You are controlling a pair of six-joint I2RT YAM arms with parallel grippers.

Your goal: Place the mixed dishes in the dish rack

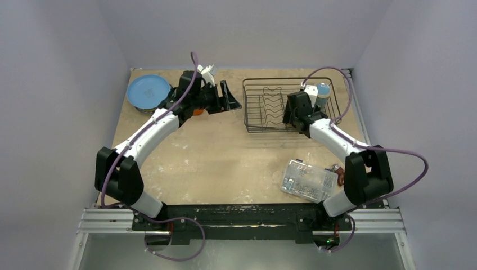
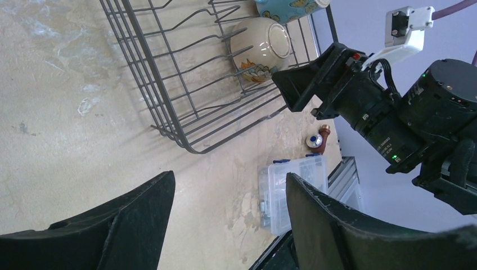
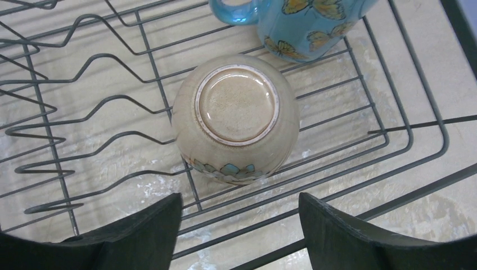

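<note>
white bowl upside down in dish rack, fingers apart.

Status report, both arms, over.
Left gripper open, empty. Right gripper open above bowl, upturned in rack beside mug. Blue plate outside rack, far left. Box near right base, no obstruction.

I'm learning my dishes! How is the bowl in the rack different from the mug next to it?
The bowl is cream and sits upside down, base up; the mug is blue with yellow butterflies. The mug has a handle; the bowl has none. Both sit side by side inside the dish rack.
</note>
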